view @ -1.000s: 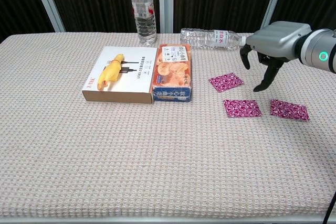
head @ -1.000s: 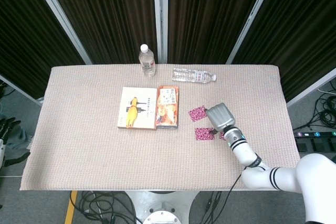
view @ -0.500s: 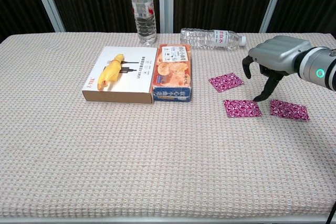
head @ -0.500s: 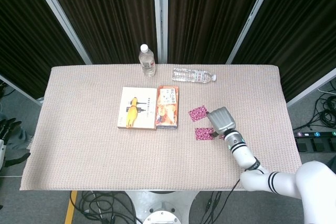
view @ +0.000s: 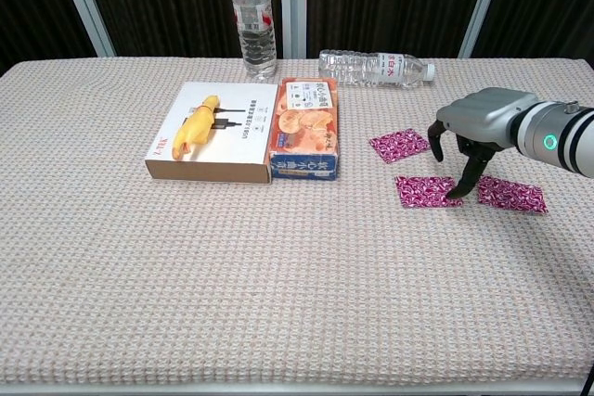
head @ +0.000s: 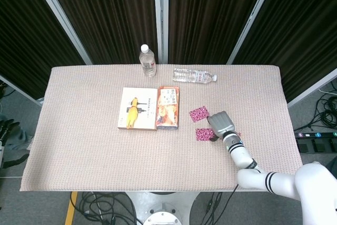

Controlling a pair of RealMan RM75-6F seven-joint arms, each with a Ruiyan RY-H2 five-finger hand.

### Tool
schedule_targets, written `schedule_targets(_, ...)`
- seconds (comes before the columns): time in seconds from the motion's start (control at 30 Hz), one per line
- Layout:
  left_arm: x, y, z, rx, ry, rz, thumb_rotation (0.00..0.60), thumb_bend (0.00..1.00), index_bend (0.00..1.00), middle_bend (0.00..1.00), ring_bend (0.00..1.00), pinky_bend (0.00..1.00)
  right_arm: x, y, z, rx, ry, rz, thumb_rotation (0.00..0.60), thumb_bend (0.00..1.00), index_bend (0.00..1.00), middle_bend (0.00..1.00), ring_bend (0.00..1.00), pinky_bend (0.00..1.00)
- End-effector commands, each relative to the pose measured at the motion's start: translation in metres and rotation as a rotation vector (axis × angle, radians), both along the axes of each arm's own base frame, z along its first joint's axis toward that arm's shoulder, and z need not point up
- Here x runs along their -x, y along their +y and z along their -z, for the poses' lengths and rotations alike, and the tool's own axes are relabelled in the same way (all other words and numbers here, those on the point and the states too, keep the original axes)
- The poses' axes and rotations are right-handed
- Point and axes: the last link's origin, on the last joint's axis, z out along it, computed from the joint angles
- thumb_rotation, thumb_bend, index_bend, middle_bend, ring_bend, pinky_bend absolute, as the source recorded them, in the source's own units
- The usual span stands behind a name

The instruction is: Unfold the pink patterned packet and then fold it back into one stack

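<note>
Lowering our right hand over the last second, we have brought it from well above the pink pieces down to the cloth, and its fingertips now sit at the right edge of the middle pink packet piece. We judge this to mean the unfolding is done, since three separate pink pieces lie spread at the right of the chest view, and that the gathering back into one stack is just starting.

The fingers are spread and curved downward, holding nothing; a thumb-side tip hangs near the upper pink piece without clearly touching it. The longer fingertip rests at, or just above, the gap between the middle piece and the right pink piece; we cannot tell whether it presses the cloth. In the head view the hand covers the right piece and part of the middle one.

The left hand appears in neither view.

Left of the pieces lie the orange box and the white box; a standing bottle and a lying bottle sit along the top edge of the table.
</note>
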Motion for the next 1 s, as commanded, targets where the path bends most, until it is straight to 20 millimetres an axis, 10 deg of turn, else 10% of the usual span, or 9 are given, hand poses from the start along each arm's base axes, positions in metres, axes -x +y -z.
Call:
schedule_targets(0.03, 0.0, 0.0, 0.0, 0.0, 0.0, 0.001, 0.6, 0.0, 0.21, 0.22, 0.09, 0.27, -0.001, 0.0, 0.001, -0.003, -0.006, 0.004, 0.428, 0.0, 0.42, 0.92, 0.97, 0.93)
schedule_targets(1.0, 0.001, -0.001, -0.004, -0.009, 0.001, 0.0, 0.6, 0.0, 0.21, 0.22, 0.09, 0.27, -0.01, 0.002, 0.021, -0.04, -0.008, 0.013, 0.432, 0.0, 0.42, 0.93, 0.97, 0.93)
